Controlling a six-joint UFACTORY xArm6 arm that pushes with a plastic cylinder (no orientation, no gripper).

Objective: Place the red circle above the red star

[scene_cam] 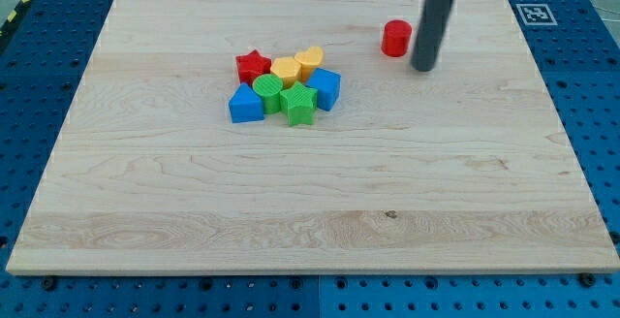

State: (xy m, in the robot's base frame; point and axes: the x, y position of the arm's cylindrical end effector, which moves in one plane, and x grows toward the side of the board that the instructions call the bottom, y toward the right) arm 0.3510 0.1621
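The red circle (395, 39) stands alone on the wooden board toward the view's top, right of centre. The red star (253, 66) sits at the upper left of a tight cluster of blocks near the board's middle, well left of the circle and slightly lower. My tip (423, 68) is just right of the red circle and a little below it, close to it with a small gap. The rod rises to the view's top edge.
The cluster also holds a yellow hexagon (286, 70), a yellow heart (310, 61), a blue cube (325, 89), a green round block (268, 94), a green star (300, 104) and a blue block (246, 105). A fiducial marker (532, 13) sits at the board's top right corner.
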